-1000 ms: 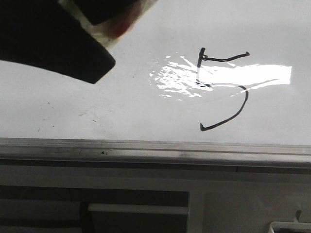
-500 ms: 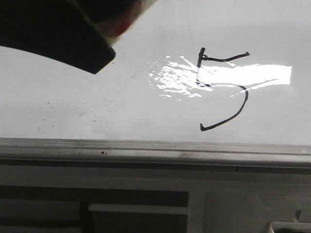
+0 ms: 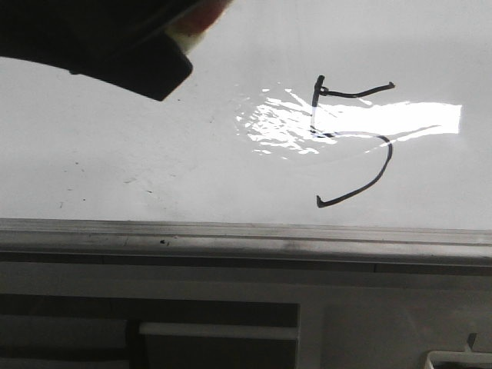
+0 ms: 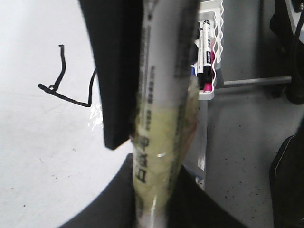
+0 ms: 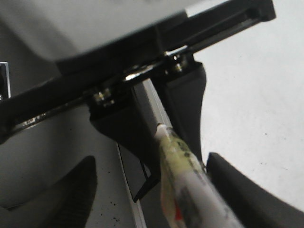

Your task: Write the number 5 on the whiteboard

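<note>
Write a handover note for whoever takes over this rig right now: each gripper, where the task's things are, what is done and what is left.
Left gripper: shut on the taped marker, away from the digit.
Right gripper: a taped pen barrel lies between its fingers; whether it is clamped cannot be told.
The number 5 sits on the whiteboard, right of centre in the front view, above the grey edge strip.
Done: top bar, stem and belly are all drawn.
Left: probably only to retract the arms and put the marker away.
</note>
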